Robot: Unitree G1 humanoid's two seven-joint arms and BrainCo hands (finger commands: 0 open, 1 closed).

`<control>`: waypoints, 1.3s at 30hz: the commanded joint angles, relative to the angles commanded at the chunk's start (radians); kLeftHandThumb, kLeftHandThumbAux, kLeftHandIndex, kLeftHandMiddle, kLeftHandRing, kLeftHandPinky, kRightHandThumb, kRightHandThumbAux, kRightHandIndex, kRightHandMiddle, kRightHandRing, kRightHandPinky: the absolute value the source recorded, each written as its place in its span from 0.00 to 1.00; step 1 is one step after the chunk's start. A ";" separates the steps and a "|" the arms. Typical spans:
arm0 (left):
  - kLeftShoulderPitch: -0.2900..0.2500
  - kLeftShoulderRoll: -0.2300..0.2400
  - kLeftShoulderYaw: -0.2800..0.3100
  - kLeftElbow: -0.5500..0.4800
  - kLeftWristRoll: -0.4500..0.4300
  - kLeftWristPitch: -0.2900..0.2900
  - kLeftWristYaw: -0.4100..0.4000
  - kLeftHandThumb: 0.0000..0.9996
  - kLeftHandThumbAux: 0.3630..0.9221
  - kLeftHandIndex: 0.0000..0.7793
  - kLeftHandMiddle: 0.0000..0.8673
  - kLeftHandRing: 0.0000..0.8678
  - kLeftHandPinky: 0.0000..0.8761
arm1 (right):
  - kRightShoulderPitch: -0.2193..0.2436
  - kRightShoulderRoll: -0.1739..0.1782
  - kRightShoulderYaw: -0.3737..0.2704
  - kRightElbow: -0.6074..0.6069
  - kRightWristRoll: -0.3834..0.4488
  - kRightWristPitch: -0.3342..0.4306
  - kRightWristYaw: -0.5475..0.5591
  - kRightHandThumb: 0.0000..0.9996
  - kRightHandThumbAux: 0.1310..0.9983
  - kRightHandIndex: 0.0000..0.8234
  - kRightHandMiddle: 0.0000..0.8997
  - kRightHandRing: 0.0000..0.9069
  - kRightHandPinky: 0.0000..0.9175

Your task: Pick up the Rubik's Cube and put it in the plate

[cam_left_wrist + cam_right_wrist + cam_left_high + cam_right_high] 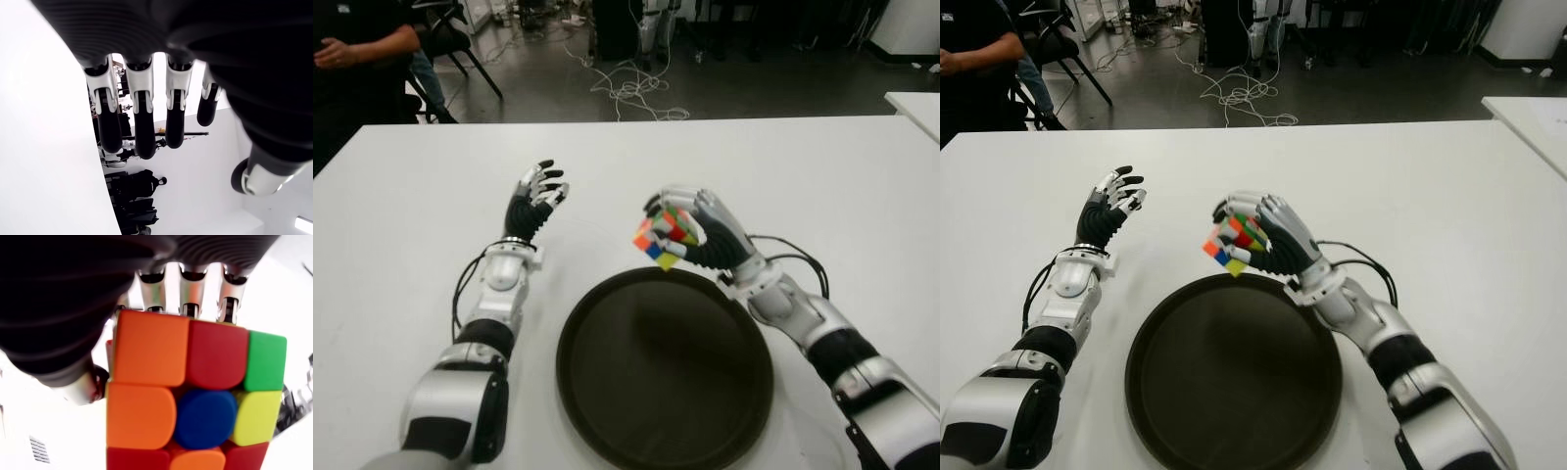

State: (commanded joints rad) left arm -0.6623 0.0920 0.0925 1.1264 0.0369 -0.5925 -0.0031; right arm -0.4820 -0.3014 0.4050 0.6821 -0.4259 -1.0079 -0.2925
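My right hand (690, 230) is curled around the Rubik's Cube (661, 237), holding it in the air just past the far rim of the dark round plate (607, 392). Up close, the cube (190, 396) shows orange, red, green, blue and yellow stickers, with fingers (188, 289) wrapped over its far edge. The cube (1234, 245) does not touch the plate (1185, 392). My left hand (538, 196) is to the left of the plate, fingers (139, 122) spread and holding nothing.
The white table (411, 225) stretches wide on every side of the plate. A person in dark clothes (357, 49) sits beyond the far left corner. Cables (631, 93) lie on the floor past the far edge. Another white table's corner (915, 103) shows at the right.
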 joint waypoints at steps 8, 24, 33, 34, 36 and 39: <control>-0.001 -0.001 0.003 -0.002 0.000 0.003 0.002 0.11 0.44 0.21 0.28 0.31 0.34 | 0.102 -0.001 -0.015 -0.129 0.129 0.000 0.174 0.68 0.70 0.52 0.79 0.80 0.80; 0.000 -0.004 0.009 -0.006 -0.010 0.011 -0.005 0.12 0.43 0.22 0.29 0.30 0.33 | 0.210 -0.088 -0.021 -0.389 0.319 0.174 0.563 0.68 0.70 0.53 0.82 0.83 0.82; 0.001 -0.005 0.010 -0.008 -0.010 0.006 -0.002 0.13 0.44 0.21 0.29 0.31 0.35 | 0.202 -0.145 -0.031 -0.478 0.322 0.280 0.726 0.68 0.70 0.53 0.83 0.84 0.82; 0.002 -0.005 0.011 -0.008 -0.011 0.005 -0.003 0.13 0.44 0.21 0.29 0.31 0.35 | 0.201 -0.151 -0.033 -0.488 0.313 0.294 0.737 0.68 0.70 0.53 0.83 0.84 0.82; 0.003 -0.006 0.011 -0.010 -0.013 0.004 -0.005 0.13 0.46 0.21 0.29 0.31 0.34 | 0.204 -0.155 -0.039 -0.505 0.301 0.318 0.750 0.68 0.70 0.53 0.83 0.84 0.82; 0.005 -0.007 0.011 -0.012 -0.016 0.004 -0.008 0.13 0.47 0.22 0.29 0.31 0.33 | 0.208 -0.156 -0.047 -0.526 0.283 0.349 0.759 0.68 0.70 0.53 0.83 0.84 0.82</control>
State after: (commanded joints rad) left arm -0.6577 0.0850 0.1034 1.1140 0.0206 -0.5885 -0.0107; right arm -0.2736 -0.4576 0.3583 0.1562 -0.1431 -0.6588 0.4663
